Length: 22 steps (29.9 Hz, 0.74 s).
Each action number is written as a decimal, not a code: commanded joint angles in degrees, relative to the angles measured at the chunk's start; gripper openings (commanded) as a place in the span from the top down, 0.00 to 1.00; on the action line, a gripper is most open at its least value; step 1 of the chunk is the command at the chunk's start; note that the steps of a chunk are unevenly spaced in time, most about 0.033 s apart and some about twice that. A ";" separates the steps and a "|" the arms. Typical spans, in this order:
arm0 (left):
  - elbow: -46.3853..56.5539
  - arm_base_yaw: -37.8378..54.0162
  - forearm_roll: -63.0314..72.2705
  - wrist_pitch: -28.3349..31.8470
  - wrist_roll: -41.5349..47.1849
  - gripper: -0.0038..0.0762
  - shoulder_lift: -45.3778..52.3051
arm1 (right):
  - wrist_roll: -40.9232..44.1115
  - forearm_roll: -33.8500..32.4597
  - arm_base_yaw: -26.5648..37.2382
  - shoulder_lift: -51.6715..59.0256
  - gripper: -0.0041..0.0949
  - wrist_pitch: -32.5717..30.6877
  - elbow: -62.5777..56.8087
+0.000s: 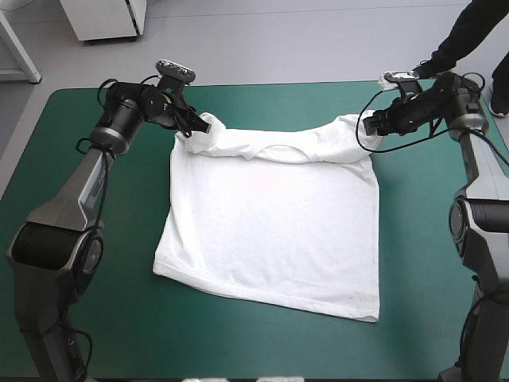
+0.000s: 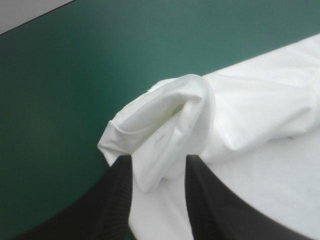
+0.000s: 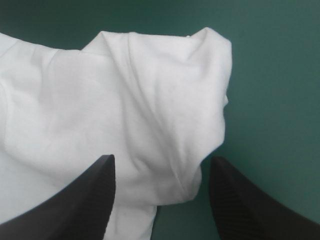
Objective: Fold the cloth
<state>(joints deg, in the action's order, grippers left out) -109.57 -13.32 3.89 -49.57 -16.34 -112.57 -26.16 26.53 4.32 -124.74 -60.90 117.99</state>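
Observation:
The white T-shirt [image 1: 270, 231] lies spread flat mid-table, its collar toward the far edge and both sleeves bunched at the far corners. My left gripper [image 1: 193, 127] is at the far left sleeve. In the left wrist view its black fingers [image 2: 122, 200] stand close together with a raised loop of sleeve [image 2: 170, 125] filling the gap, and the left gripper [image 2: 157, 162] is opening. My right gripper [image 1: 372, 121] is at the far right sleeve. It is open [image 3: 161, 162], its fingers [image 3: 95, 195] wide apart either side of the rumpled sleeve [image 3: 165, 100] lying on the cover.
A person in dark trousers stands beyond the far right corner. Bare teal-green cover [image 1: 87, 334] surrounds the shirt on the left, right and near sides.

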 commanded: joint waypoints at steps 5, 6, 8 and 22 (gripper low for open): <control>5.00 0.69 -1.90 -11.22 0.31 0.61 15.28 | -0.42 3.04 0.97 12.80 0.40 -1.20 -5.68; 6.87 0.69 -1.90 -12.32 0.31 0.61 17.28 | -0.41 3.04 0.97 14.55 0.40 -1.10 -7.91; 10.43 0.69 -1.90 -13.66 0.31 0.61 21.73 | -0.17 3.04 0.97 19.21 0.40 -1.90 -13.84; 45.06 -1.55 -1.95 -14.25 1.94 0.55 41.64 | 4.58 -4.69 -7.15 50.63 0.40 -1.80 -46.45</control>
<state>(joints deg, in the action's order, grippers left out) -68.24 -13.53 1.47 -66.19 -15.11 -72.55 -23.16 23.53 -1.01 -79.11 -63.67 73.56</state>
